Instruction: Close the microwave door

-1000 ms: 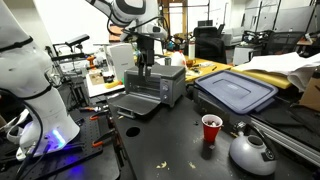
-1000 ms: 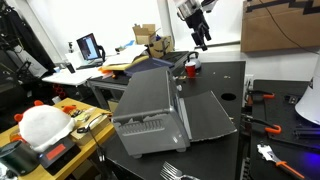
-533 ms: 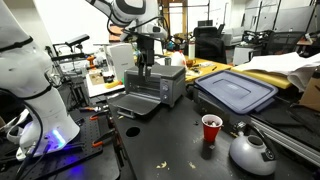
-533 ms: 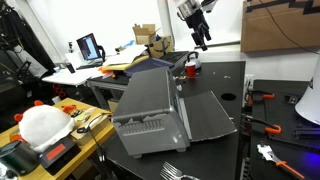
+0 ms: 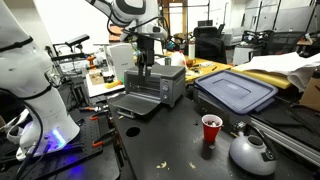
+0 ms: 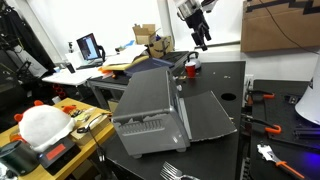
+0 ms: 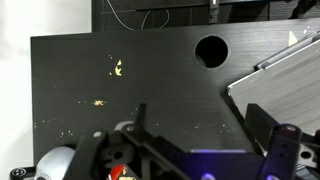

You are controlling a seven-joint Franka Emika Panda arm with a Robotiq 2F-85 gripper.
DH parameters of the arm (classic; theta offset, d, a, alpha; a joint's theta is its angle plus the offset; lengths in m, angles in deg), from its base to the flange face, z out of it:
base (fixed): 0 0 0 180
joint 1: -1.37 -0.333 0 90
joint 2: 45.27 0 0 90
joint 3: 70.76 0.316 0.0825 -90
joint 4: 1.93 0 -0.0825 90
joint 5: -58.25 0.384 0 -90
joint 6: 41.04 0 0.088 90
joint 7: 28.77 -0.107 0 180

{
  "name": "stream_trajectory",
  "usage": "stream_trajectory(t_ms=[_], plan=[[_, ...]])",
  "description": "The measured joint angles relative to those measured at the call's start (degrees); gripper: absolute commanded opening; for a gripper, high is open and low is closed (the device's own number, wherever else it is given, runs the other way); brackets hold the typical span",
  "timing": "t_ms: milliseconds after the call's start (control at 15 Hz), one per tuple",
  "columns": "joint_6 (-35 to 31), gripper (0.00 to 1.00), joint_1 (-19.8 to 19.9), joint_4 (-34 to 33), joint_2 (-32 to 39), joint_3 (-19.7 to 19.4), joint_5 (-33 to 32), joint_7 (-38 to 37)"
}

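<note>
The silver-grey microwave (image 5: 160,82) stands on the dark table; in an exterior view I see it from the side. The microwave door (image 5: 134,104) lies dropped open and flat in front of it, and it also shows in an exterior view (image 6: 207,113). A corner of the door appears at the right of the wrist view (image 7: 283,88). My gripper (image 5: 147,63) hangs in the air above the table beside the door, touching neither; it also shows in an exterior view (image 6: 203,40). In the wrist view its fingers (image 7: 200,127) are spread open and empty.
A red cup (image 5: 211,128) and a silver kettle (image 5: 251,151) stand on the table near the front. A large blue-grey bin lid (image 5: 237,92) lies beside the microwave. The table has a round hole (image 7: 211,50). Tools lie near the table edges (image 6: 262,125).
</note>
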Motion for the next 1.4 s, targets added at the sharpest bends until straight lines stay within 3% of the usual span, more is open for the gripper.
stream_trajectory(t_ms=[600,1400], plan=[[-3.1,1.00,-0.1,0.2,5.6,-3.9,4.8,0.2],[-9.5,1.00,1.2,0.3,16.1,-6.5,24.6,5.5]])
